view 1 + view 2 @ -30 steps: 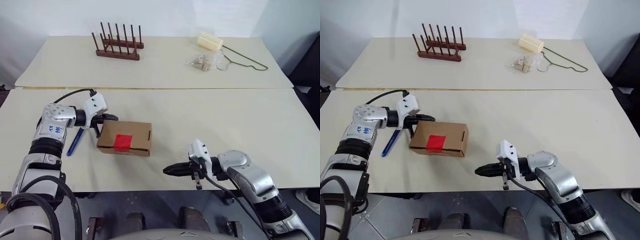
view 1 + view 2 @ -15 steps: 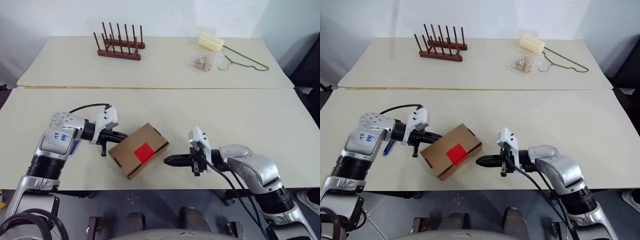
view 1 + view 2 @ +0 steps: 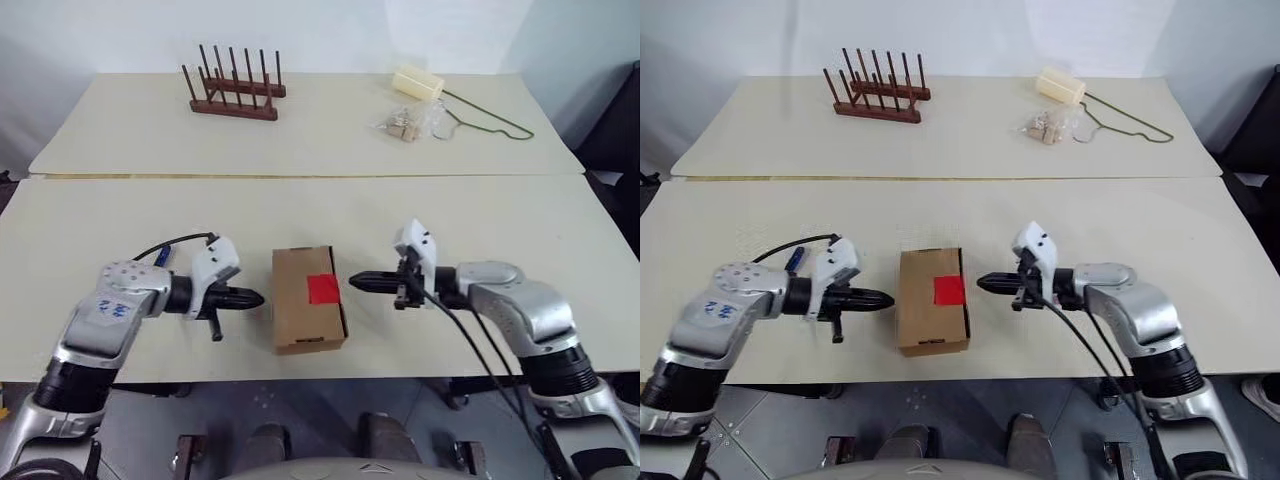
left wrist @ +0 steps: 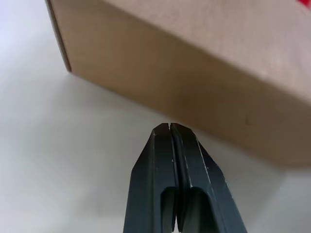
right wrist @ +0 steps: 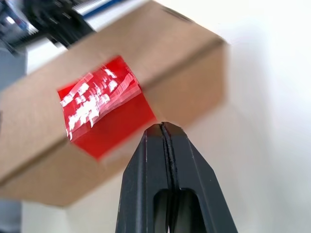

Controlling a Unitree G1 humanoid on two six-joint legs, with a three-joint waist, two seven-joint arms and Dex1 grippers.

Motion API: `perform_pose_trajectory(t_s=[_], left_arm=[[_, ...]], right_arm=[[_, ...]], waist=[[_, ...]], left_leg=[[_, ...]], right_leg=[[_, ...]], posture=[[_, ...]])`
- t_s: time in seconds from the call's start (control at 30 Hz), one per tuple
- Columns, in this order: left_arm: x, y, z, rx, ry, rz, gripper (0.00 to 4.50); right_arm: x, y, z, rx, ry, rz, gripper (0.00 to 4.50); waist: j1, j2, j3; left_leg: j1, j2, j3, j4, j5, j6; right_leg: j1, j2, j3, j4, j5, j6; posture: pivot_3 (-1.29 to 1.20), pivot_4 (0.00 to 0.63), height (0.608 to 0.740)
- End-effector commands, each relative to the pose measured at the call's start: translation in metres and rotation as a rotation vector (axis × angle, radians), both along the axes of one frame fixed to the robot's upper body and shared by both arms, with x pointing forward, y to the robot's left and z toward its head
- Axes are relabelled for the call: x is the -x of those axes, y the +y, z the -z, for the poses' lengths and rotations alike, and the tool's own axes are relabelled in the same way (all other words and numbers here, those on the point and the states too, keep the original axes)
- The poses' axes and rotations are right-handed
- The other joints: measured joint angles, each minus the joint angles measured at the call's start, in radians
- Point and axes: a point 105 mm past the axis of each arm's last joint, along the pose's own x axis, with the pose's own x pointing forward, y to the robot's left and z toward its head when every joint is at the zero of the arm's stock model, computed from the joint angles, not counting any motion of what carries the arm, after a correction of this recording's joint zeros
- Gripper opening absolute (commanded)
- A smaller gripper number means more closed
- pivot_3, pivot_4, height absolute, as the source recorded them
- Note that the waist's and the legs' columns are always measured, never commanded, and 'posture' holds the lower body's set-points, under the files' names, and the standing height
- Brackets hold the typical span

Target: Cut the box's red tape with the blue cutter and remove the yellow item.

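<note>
Brown cardboard box (red tape glossy) lies between two closed, empty hands

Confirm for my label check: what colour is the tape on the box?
Bright red tape, clearest in the right wrist view.

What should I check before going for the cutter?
1. Box flat on the table, red tape facing up: ok.
2. Left gripper shut and empty beside the box: ok.
3. Right gripper shut and empty beside the tape: ok.
4. Gap between grippers and box: cannot tell.
5. Cutter reachable: not ok, mostly hidden behind the left arm.
6. Tape cut: not ok, still whole.
</note>
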Motion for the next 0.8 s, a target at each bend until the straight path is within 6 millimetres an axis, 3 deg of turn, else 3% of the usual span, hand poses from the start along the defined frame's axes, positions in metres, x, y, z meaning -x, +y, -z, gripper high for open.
perform_pose_trajectory(t_s=[0.03,0.1,0.23,0.4,0.6,0.8], left_arm=[[0.012,-0.003,-0.010,0.019,-0.027,0.022,0.03],[0.022,-0.012,-0.006,0.053,-0.009,0.035,0.03],[0.028,-0.042,0.008,0.108,0.015,0.062,0.03],[0.019,-0.061,0.023,0.076,-0.011,0.081,0.03],[0.011,-0.086,0.020,0.119,-0.026,0.114,0.03],[-0.016,-0.103,0.015,0.151,-0.074,0.074,0.03]], right_arm=[[0.005,-0.008,-0.011,0.011,-0.038,-0.031,0.00],[0.010,-0.015,-0.004,0.055,-0.008,-0.044,0.00],[0.023,-0.006,0.002,0.057,0.050,-0.102,0.00],[0.023,0.005,0.005,0.055,0.033,-0.116,0.00],[-0.005,-0.008,0.006,0.090,-0.018,-0.019,0.00],[-0.041,-0.037,0.005,0.189,-0.092,0.042,0.00]], waist=[[0.001,0.000,0.000],[0.005,0.000,0.000],[0.023,0.000,0.000],[0.025,0.000,0.000],[0.035,0.000,0.000],[0.038,0.000,0.000]], left_leg=[[0.000,0.000,0.000,0.000,0.000,0.000],[0.000,0.000,0.000,0.000,0.000,0.000],[0.000,0.000,0.000,0.001,-0.001,0.001],[0.000,0.000,0.000,0.002,-0.001,0.001],[0.000,-0.001,0.001,0.004,-0.001,0.001],[0.000,-0.001,0.001,0.004,-0.001,0.001]], right_leg=[[0.000,0.000,0.000,0.000,0.000,0.000],[0.001,0.000,0.000,0.000,0.000,0.000],[0.001,-0.001,0.000,-0.001,0.000,0.000],[0.001,0.000,0.000,0.000,0.000,0.000],[0.002,0.000,0.000,0.000,0.001,-0.001],[0.002,0.000,0.000,0.000,0.001,-0.001]], posture=[[0.00,0.150,0.740],[0.00,0.150,0.740],[0.00,0.150,0.740],[0.00,0.150,0.740],[0.00,0.150,0.740],[0.00,0.150,0.740]])
